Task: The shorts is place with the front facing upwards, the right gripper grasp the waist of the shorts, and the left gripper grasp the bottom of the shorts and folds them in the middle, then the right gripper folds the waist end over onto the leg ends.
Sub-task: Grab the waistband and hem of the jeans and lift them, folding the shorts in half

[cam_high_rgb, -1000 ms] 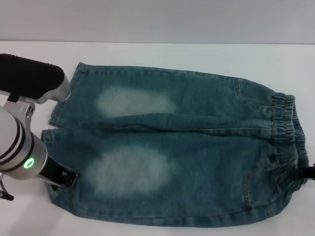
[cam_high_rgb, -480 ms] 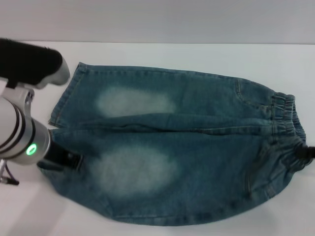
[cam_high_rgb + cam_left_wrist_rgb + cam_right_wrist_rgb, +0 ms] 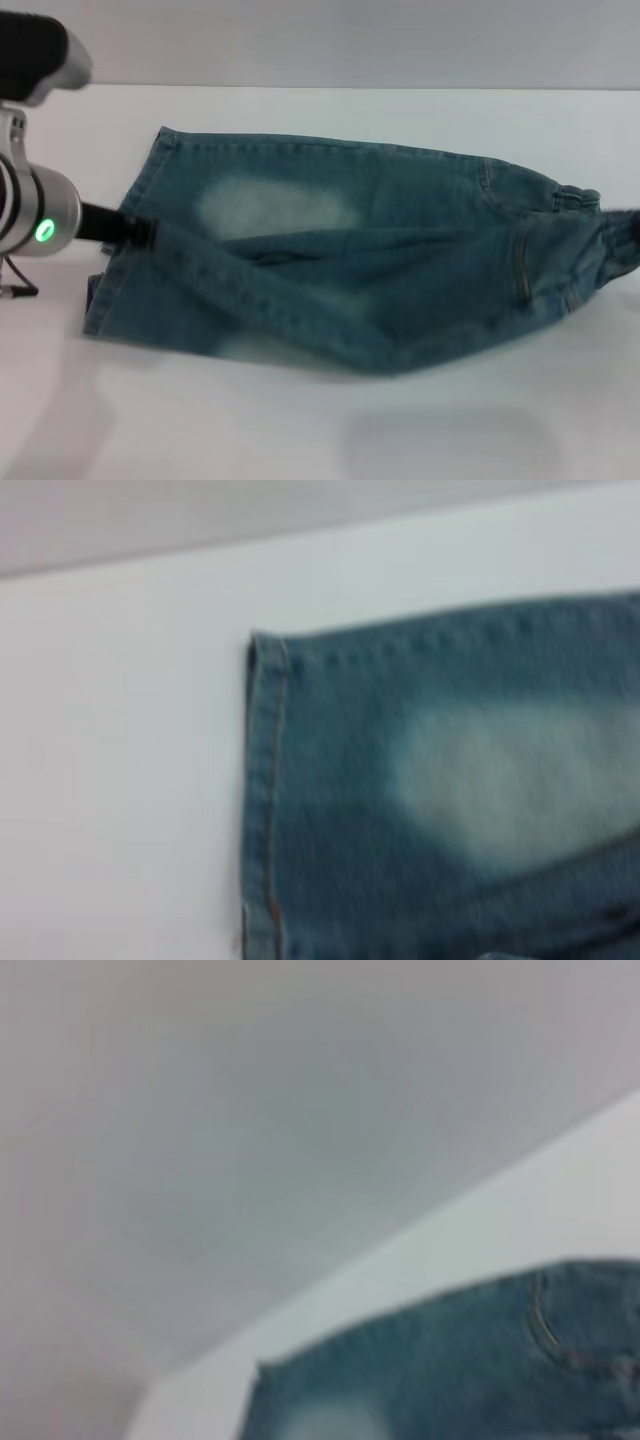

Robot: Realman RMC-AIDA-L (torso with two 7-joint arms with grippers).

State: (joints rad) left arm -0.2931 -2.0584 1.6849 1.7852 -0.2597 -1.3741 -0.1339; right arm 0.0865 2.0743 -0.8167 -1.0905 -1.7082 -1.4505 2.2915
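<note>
The blue denim shorts (image 3: 400,200) lie across the white table, legs toward my left and waist toward my right. The near half is lifted off the table and hangs as a sagging band over the far leg. My left gripper (image 3: 138,232) is shut on the bottom of the shorts at the near leg's hem, held above the far leg's hem (image 3: 265,800). At the frame's right edge my right gripper (image 3: 630,242) holds the raised waist end (image 3: 575,235). One pale patch (image 3: 275,208) shows on the far leg. The right wrist view shows the shorts (image 3: 450,1370) only at its lower right.
The white table (image 3: 300,430) stretches bare in front of the shorts, with a soft shadow under the lifted fabric. A grey wall (image 3: 350,40) rises behind the table's far edge.
Both grippers have risen and moved away from me, lifting the near leg and waist off the table and carrying them over the far half. The near pale patch is now turned under.
</note>
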